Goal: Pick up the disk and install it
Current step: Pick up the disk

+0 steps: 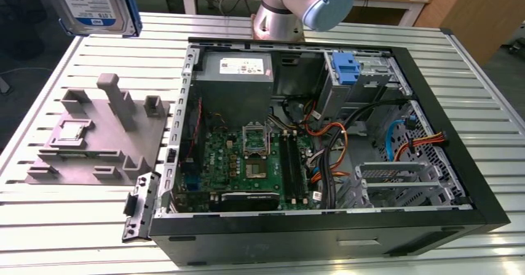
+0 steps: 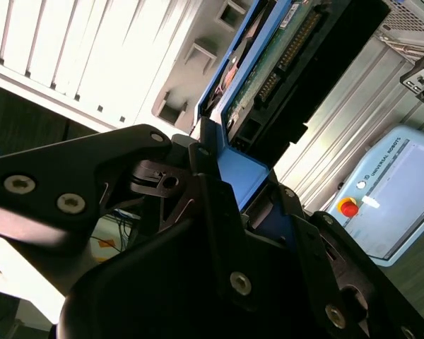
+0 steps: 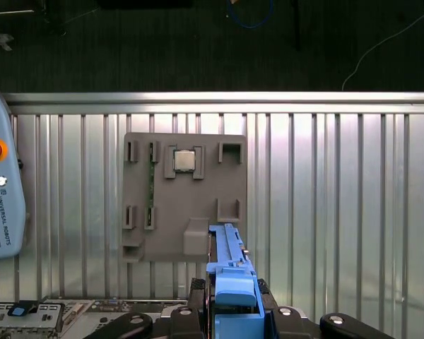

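Observation:
The disk (image 1: 92, 4), silver with a white-and-blue label and blue side rails, hangs in the air at the exterior view's upper left, high above the grey fixture plate (image 1: 98, 133). In the second wrist view my gripper (image 2: 233, 166) is shut on the disk (image 2: 283, 56) at its blue rail end, and the drive's green circuit side faces the camera. In the first wrist view the disk (image 3: 230, 258) appears edge-on between the black fingers (image 3: 198, 311), over the plate's edge (image 3: 184, 198).
An open computer case (image 1: 311, 235) lies on the slatted table, with a grey power supply (image 1: 233, 72), a motherboard (image 1: 246, 164) and a blue bracket (image 1: 348, 69) in the drive bay. The arm's base (image 1: 283, 10) stands behind it. A teach pendant (image 3: 0, 198) lies beside the plate.

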Tool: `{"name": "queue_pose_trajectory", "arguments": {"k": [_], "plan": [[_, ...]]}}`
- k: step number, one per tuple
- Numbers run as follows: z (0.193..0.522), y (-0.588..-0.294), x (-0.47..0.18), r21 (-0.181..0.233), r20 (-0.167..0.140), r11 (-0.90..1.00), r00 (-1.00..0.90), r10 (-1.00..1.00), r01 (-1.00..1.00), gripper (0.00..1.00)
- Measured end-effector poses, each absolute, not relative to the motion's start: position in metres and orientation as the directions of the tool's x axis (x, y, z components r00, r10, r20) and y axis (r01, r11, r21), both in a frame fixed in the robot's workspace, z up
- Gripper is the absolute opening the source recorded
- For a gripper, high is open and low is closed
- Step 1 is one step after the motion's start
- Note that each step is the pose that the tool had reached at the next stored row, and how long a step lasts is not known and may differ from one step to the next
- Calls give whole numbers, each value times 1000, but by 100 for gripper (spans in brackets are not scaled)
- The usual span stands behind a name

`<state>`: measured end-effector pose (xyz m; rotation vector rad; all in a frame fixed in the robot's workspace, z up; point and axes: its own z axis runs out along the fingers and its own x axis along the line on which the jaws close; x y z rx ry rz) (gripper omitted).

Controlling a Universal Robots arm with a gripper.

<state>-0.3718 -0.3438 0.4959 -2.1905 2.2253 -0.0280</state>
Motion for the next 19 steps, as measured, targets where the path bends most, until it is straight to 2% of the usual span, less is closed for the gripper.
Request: {"name": "queue_pose_trajectory", "arguments": {"k": [19], "plan": [[496,-344,-363,-26,-1,16,-16,-1000,-1000,37]]}}
